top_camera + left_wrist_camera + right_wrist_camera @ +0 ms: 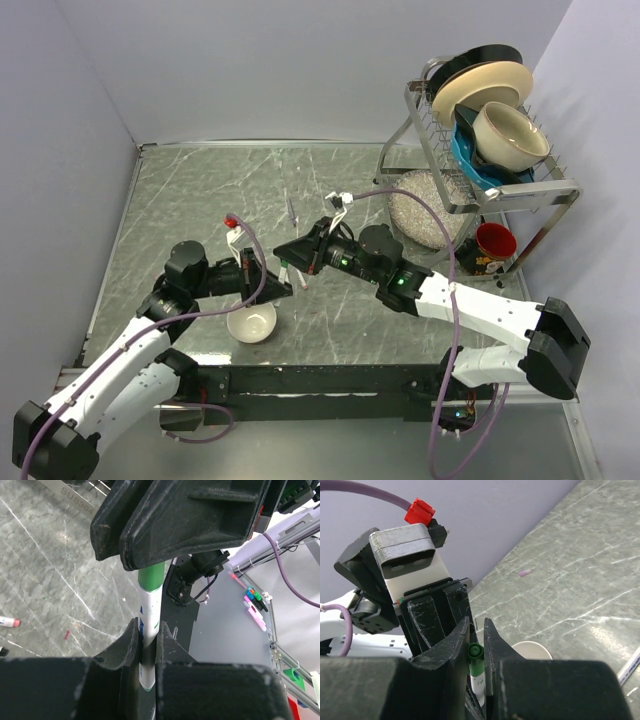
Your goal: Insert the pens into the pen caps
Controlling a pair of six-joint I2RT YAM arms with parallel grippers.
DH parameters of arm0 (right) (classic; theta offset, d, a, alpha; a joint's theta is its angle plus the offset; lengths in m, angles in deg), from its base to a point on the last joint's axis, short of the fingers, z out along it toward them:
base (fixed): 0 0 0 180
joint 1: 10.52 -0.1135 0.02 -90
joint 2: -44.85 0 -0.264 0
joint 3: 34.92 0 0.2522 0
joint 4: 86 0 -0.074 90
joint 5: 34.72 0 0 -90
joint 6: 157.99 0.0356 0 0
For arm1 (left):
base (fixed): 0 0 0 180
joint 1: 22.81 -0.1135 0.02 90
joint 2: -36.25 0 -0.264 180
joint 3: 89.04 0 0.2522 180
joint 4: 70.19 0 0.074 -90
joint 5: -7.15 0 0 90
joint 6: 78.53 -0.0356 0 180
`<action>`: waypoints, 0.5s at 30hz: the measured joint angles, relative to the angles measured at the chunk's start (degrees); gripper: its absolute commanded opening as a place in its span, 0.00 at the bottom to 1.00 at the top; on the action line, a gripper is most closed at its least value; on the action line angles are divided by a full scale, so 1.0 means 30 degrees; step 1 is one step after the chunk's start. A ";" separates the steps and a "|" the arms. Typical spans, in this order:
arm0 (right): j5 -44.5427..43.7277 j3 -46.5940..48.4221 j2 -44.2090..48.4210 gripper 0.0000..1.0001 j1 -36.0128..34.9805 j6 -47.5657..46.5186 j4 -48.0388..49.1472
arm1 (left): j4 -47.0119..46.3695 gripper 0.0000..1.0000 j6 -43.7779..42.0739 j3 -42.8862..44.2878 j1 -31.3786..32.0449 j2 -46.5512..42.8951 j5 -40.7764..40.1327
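White-grey marker pen [149,625] with green plastic cap [151,577] on its end: held off the grey marble-pattern table [200,200], over the near-middle of the surface, beside the white round bowl [236,330] by the near edge. Left gripper [148,652] fingers pinch the pen barrel. Right gripper [476,630] fingers flank the cap closely; can't tell if they're pressing it.

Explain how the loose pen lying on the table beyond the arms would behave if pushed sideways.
The loose pen looks round and slim and lies flat on the smooth table, so it would probably roll. It seems to be a rigid plastic tube, likely stiff and light; closing jaws might squeeze it away.
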 measured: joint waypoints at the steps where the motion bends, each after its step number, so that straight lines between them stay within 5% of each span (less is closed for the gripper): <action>1: -0.0022 -0.0102 0.0000 0.00 -0.0022 -0.0029 0.0138 | 0.0131 0.01 -0.0095 0.0058 0.0007 0.0036 -0.0007; 15: -0.1268 -0.1705 0.0364 0.00 -0.0474 -0.0124 0.3628 | 0.0699 0.01 0.1064 0.1698 0.0036 0.1676 0.1603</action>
